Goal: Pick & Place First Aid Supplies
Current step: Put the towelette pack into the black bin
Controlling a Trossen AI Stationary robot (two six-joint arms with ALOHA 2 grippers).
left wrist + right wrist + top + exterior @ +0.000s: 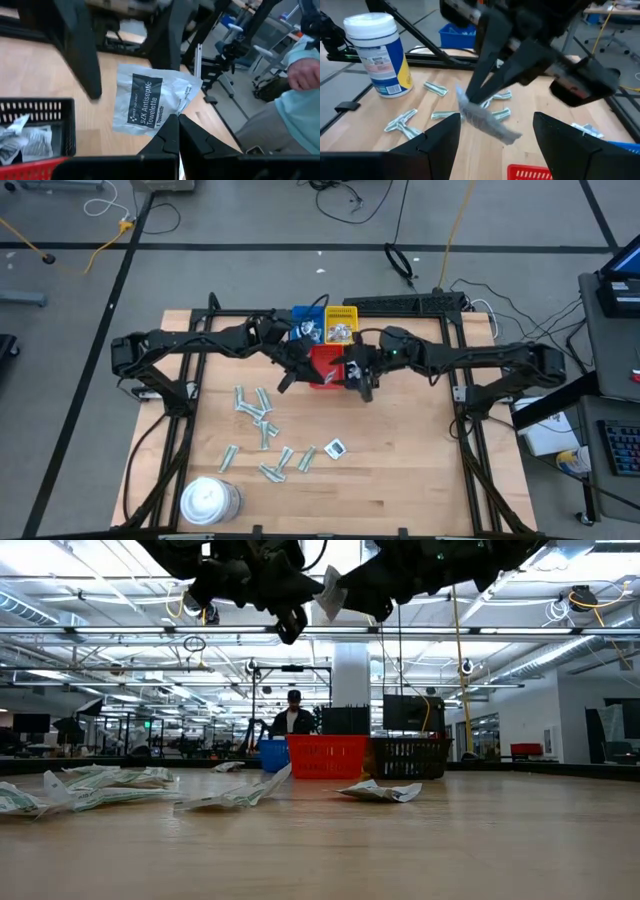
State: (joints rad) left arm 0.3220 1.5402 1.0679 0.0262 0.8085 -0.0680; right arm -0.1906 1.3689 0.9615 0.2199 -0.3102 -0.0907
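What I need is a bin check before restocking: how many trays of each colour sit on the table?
Blue tray: 1
Yellow tray: 1
Red tray: 1
Black tray: 1
Total: 4

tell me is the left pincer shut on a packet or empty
Shut on a packet: the left pincer pinches a white towelette packet by its edge, held in the air above the red tray.
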